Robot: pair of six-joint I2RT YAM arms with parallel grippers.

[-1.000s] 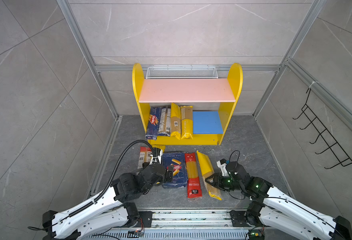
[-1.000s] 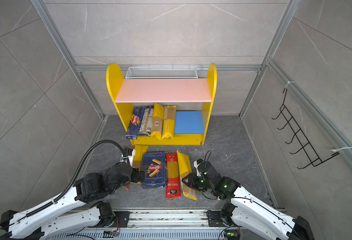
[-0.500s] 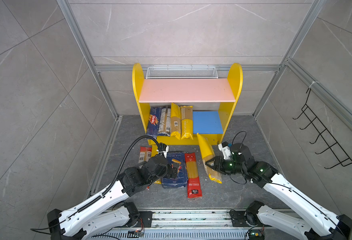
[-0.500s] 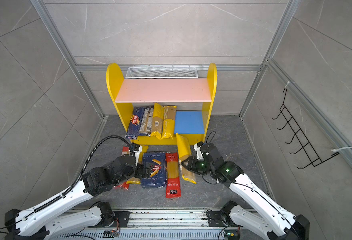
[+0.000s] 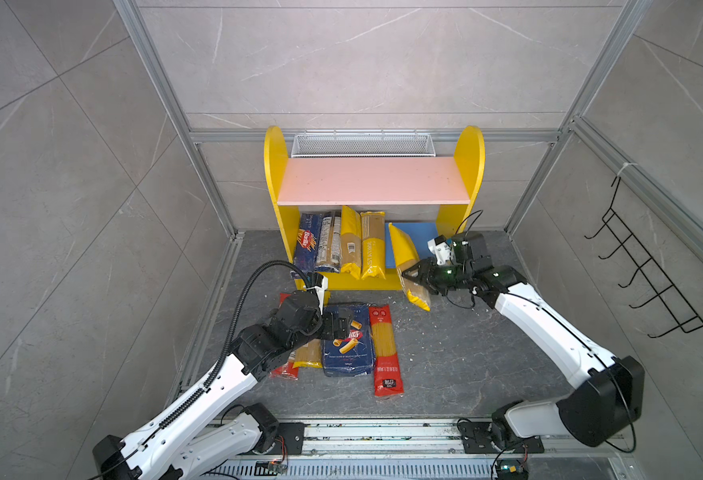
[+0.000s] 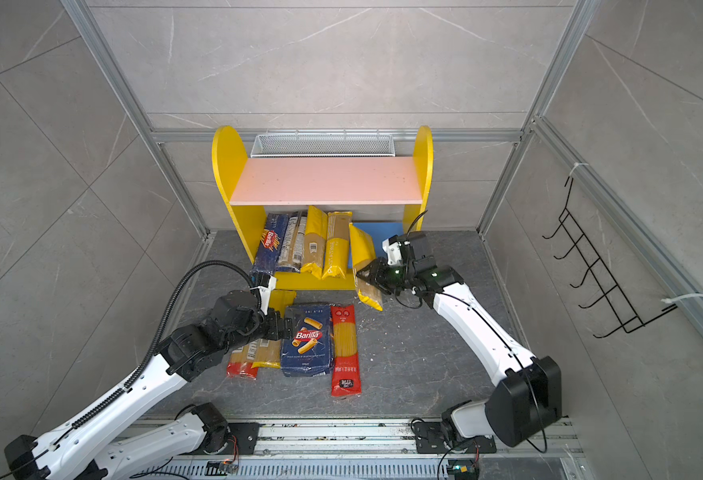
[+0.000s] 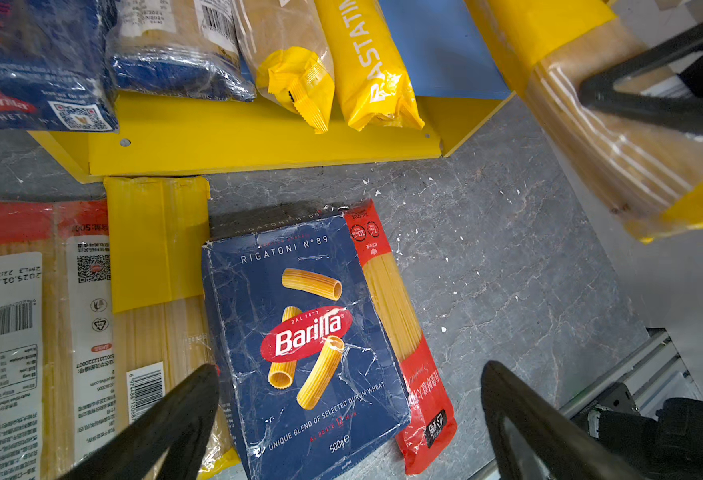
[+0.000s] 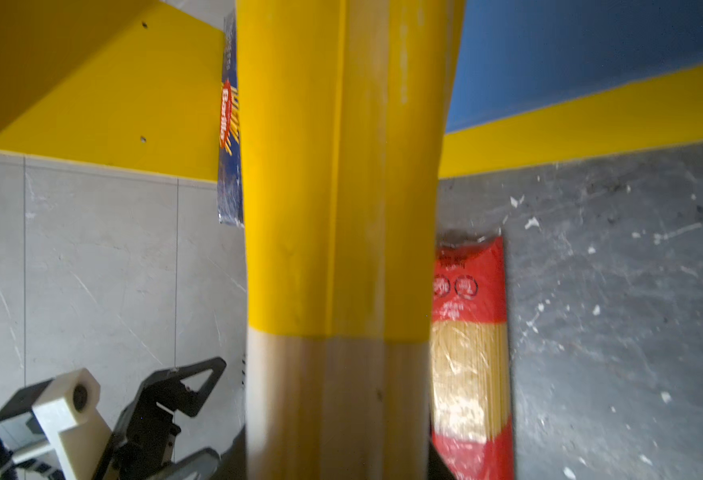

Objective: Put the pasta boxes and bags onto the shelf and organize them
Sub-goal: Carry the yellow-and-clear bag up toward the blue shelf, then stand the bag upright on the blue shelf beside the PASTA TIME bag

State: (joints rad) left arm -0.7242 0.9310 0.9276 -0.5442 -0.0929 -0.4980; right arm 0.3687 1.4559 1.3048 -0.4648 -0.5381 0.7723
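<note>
Yellow-ended spaghetti bag was clamped in my right gripper, tilted, far end over the blue lower board of the shelf, near end past its front edge; could snag the yellow pack beside it, or slump out if pushed skewed; left gripper hung spread wide, empty, over the rigatoni box; pink upper board limited headroom.

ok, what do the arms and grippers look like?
Left arm and right arm: white shells, black joints. Left carries a black corrugated hose; right, thin loose black wires. Left gripper and right gripper: black, triangular cut-out fingers, white camera brackets.
</note>
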